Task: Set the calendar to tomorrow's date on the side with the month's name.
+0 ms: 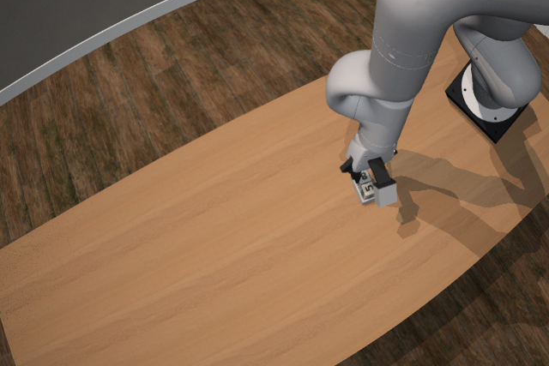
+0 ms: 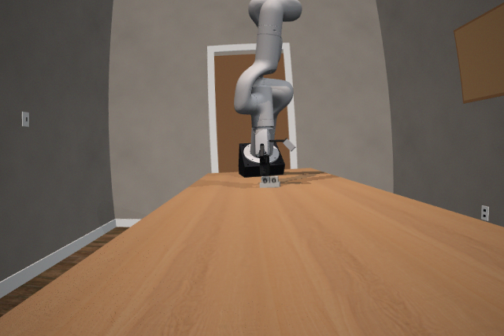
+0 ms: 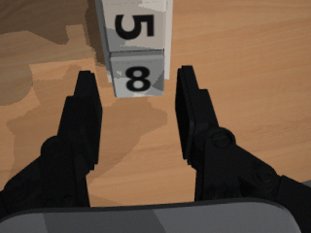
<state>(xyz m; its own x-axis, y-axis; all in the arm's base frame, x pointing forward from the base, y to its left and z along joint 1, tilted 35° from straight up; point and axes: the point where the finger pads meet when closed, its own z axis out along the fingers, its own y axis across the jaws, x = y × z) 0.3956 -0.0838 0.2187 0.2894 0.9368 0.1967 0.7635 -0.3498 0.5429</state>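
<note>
A small light tray (image 1: pixel 364 203) (image 2: pixel 269 185) (image 3: pixel 168 44) sits on the table with two cubes side by side. One cube (image 1: pixel 367 189) (image 2: pixel 273 180) (image 3: pixel 133 26) has a 5 on top, lying sideways in the wrist view. The other cube (image 1: pixel 363 176) (image 2: pixel 264 180) (image 3: pixel 138 80) has an 8 on top, reading upright there. Both cubes show a 0 towards the exterior camera. No month's name is legible. My gripper (image 2: pixel 264 173) (image 3: pixel 137 87) is partly open and empty, its fingers pointing down above the 8 cube's end, one tip to either side in the wrist view.
The wooden table (image 1: pixel 221 229) (image 2: pixel 260 263) carries the tray near the arm's black base (image 1: pixel 495 131) (image 2: pixel 261 169). A grey block on a black bracket sticks out beside the gripper. Shadows of the arm fall on the table around the tray.
</note>
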